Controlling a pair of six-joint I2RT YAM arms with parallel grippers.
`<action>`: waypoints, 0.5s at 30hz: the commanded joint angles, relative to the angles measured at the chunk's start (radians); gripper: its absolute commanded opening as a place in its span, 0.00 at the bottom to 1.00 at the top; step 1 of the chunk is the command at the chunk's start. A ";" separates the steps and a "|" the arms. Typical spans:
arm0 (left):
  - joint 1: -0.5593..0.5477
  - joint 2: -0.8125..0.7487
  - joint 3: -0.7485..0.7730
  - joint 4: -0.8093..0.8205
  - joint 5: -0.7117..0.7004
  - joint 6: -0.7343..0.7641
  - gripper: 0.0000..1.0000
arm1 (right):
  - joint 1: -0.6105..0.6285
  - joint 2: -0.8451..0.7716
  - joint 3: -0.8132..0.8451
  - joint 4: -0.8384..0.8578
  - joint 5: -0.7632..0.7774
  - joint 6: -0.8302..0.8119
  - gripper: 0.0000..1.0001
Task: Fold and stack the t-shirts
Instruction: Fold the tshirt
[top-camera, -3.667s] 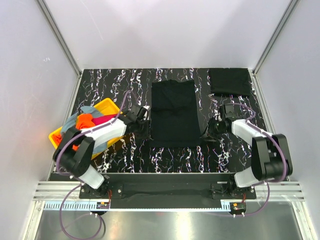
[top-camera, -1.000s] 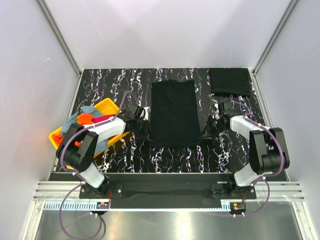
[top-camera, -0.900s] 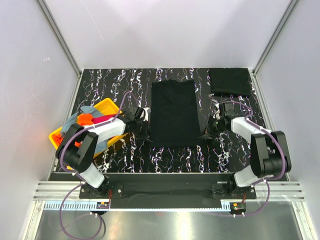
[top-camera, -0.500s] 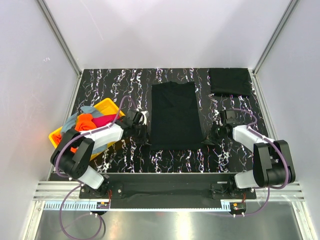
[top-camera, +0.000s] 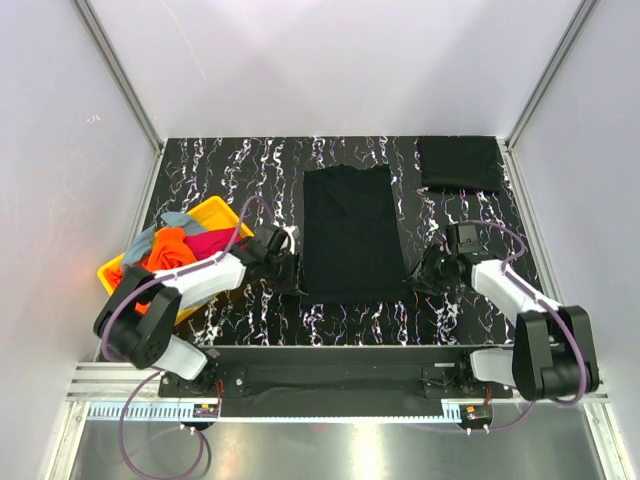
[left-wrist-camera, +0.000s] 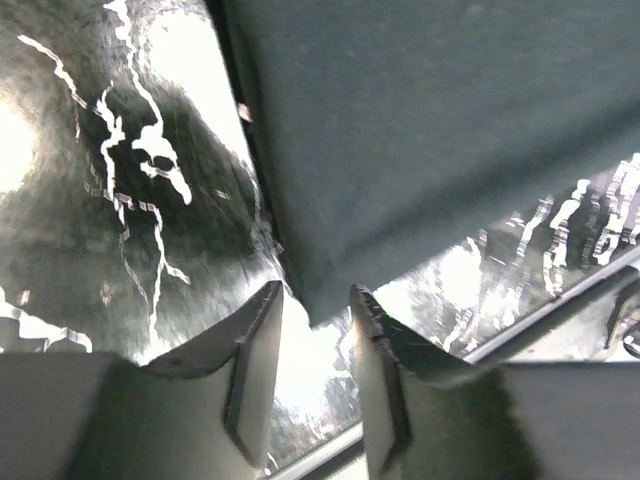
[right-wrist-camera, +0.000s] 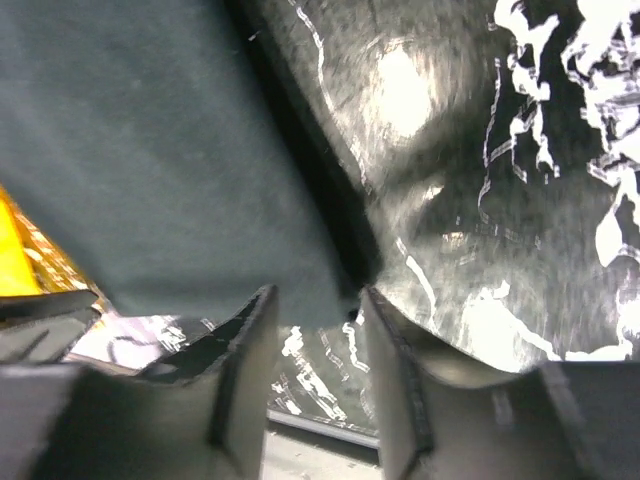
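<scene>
Two grippers sit low at the near hem of the spread black t-shirt (top-camera: 348, 232). It lies flat at the middle of the tabletop (top-camera: 230, 170), its length running from 6 to 12 o'clock.

The left gripper (top-camera: 284, 270) is at the shirt's 7 o'clock corner. Its wrist camera shows the fingers (left-wrist-camera: 255, 360) apart, with the cloth corner reaching into the gap between their tips and glossy tabletop showing beside it. The right gripper (top-camera: 424, 277) is at the 5 o'clock corner. Its fingers (right-wrist-camera: 395, 380) also stand apart, with the hem's corner lying between the tips. Whether either pair of tips touches the cloth cannot be told.

Farther out, at 9 o'clock, the yellow tray (top-camera: 218, 212) sits askew near the tabletop's left edge. In the overhead view the left arm's white forearm crosses the tray's near side. Heaped in the tray are an orange t-shirt (top-camera: 168, 250), a magenta t-shirt (top-camera: 208, 243) just to its right, and a grey-blue t-shirt (top-camera: 150, 235) spilling over the far left rim.

Farthest away, at 1 o'clock in the tabletop's far right corner, a folded black t-shirt (top-camera: 459, 163) lies flat, well apart from the spread one.
</scene>
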 joint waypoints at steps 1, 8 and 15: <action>-0.011 -0.105 -0.008 -0.014 -0.058 -0.001 0.40 | -0.001 -0.078 0.033 -0.081 0.034 0.069 0.49; -0.060 -0.191 -0.120 0.090 -0.060 -0.118 0.47 | -0.001 -0.151 -0.089 -0.022 -0.012 0.173 0.54; -0.117 -0.171 -0.178 0.189 -0.112 -0.191 0.54 | 0.001 -0.125 -0.156 0.076 -0.044 0.207 0.54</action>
